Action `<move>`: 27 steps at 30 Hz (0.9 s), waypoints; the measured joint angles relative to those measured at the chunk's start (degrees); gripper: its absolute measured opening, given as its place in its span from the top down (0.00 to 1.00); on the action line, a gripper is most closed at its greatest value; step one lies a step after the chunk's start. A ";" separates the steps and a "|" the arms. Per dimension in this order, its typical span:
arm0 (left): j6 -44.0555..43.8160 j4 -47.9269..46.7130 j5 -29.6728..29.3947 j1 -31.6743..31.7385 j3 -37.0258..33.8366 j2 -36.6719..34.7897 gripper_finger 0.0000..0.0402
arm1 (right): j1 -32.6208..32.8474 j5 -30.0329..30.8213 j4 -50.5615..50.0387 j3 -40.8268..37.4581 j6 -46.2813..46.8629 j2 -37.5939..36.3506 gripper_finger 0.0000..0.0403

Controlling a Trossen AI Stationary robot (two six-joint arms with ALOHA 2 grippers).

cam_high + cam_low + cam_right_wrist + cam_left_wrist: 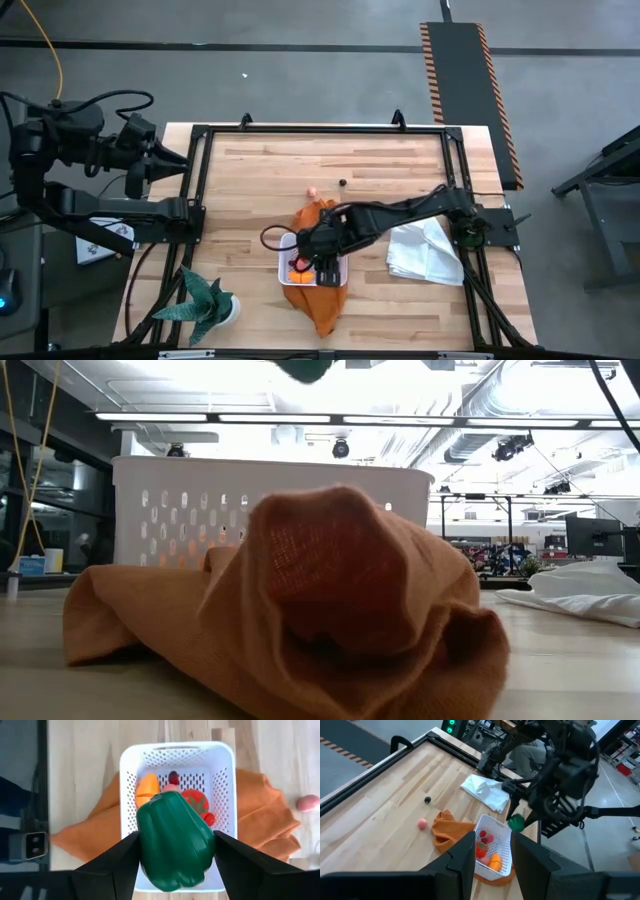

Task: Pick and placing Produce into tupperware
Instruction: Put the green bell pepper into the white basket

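The white tupperware (175, 747) stands on an orange cloth (320, 305) at mid-table. It holds an orange piece (146, 787), a red piece (196, 802) and a small pink-and-dark piece behind them. My right gripper (175, 837) hangs above it, shut on a green pepper (172, 840), also seen in the left wrist view (516, 822). A pink piece (313, 191) and a small dark piece (342, 183) lie on the wood beyond the cloth. My left gripper (492, 840) waits mostly closed at the table's left edge, holding nothing. My right gripper pinches the green pepper by two opposite sides (142, 840) between its two fingers. The fingers slant steeply down from above. The pepper is lifted clear and hangs over the tupperware's open top, touching nothing else.
A crumpled white cloth (425, 250) lies at the right. A green spiky potted plant (205, 305) stands at the near left corner. A black frame (320, 128) borders the table. Bare wood lies left of the tupperware and toward the far edge.
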 joint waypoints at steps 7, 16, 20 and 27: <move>0.02 0.00 0.00 0.00 0.00 0.00 0.72 | -0.25 -0.18 2.02 -0.03 -1.37 2.33 0.46; 0.00 -0.20 0.23 0.01 0.00 0.00 0.72 | -1.23 -0.30 3.13 -4.98 -2.53 2.61 0.46; -0.11 -1.96 0.22 0.00 0.00 0.00 0.72 | -1.50 -2.63 4.59 -10.53 -2.65 2.67 0.46; -0.15 -4.37 0.22 0.00 0.00 0.00 0.72 | -1.40 -4.22 11.06 -17.86 -2.28 2.65 0.46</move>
